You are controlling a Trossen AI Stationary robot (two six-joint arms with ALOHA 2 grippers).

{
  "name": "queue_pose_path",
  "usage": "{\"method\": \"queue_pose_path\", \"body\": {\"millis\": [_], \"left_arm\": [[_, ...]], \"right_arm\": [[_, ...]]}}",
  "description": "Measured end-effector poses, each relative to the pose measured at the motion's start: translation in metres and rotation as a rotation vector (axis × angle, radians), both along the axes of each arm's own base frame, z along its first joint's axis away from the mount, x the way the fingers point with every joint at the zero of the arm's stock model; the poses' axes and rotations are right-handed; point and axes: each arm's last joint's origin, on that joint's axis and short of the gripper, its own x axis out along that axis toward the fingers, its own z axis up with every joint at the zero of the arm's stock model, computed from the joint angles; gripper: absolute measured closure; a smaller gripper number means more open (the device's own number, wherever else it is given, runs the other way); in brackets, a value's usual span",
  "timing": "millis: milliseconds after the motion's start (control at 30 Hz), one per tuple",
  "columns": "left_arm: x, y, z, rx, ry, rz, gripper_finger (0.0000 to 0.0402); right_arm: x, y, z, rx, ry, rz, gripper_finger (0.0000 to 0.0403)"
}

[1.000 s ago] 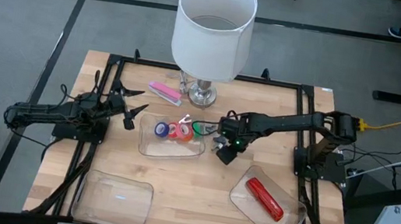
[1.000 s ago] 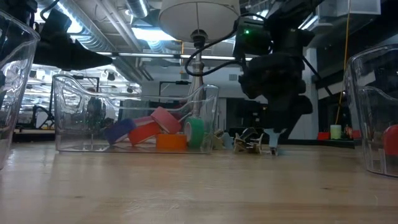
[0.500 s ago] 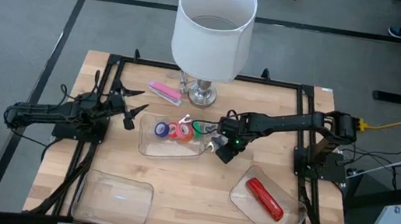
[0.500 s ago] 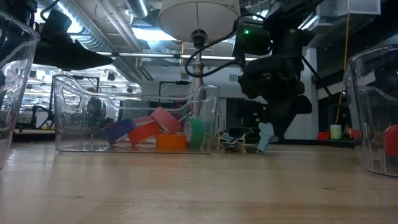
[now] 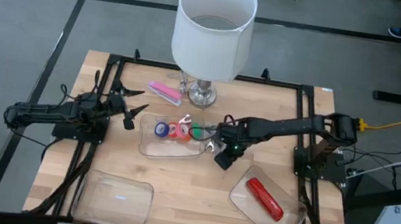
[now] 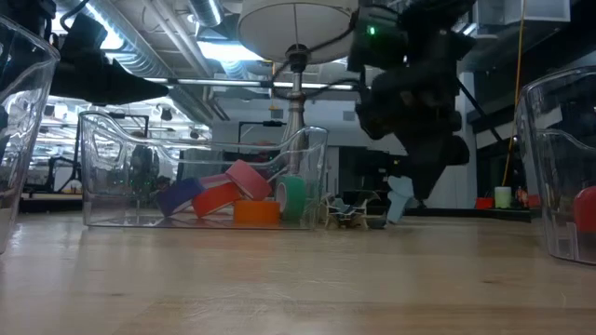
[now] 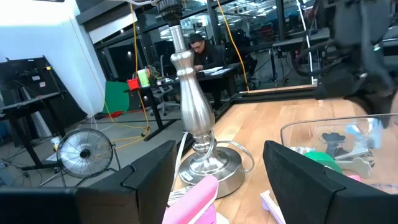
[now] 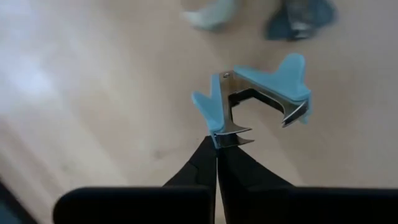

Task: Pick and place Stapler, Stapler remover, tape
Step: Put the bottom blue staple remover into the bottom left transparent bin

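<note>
1. Wooden table (image 5: 175,179) under a white-shaded lamp (image 5: 213,27); three clear trays on it.
2. Right gripper (image 5: 217,147) clenched on a blue staple remover (image 8: 252,99), raised just beside the tape tray (image 5: 170,149).
3. Left gripper (image 5: 137,113) spread wide, idle at the left edge.
4. Tape rolls (image 6: 233,200) in their tray, red stapler (image 5: 264,199) in another, pink stapler (image 5: 164,91) near the lamp.
5. Likely step: carrying the remover; next, probably to the bare tray (image 5: 113,202).

A: Where is the stapler remover (image 8: 258,99)?
B: Just ahead of the right gripper (image 8: 216,144), its near tip between the fingertips, over the table (image 5: 175,179).
A: And beside the fingers?
B: The tray (image 5: 150,146) with the tape (image 5: 175,130); other removers (image 6: 358,211) lie between.
</note>
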Motion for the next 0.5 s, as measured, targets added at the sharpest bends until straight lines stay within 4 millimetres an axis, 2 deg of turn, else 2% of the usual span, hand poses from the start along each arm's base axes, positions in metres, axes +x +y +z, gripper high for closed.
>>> {"method": "queue_pose_path", "body": {"millis": [233, 500], "left_arm": [[0.000, 0.000, 0.000, 0.000, 0.000, 0.000, 0.0162], [0.000, 0.000, 0.000, 0.000, 0.000, 0.000, 0.0162]], "right_arm": [[0.014, 0.022, 0.023, 0.036, -0.088, 0.077, 0.0401], [0.023, 0.051, 0.040, 0.070, -0.220, 0.251, 0.0402]]}}
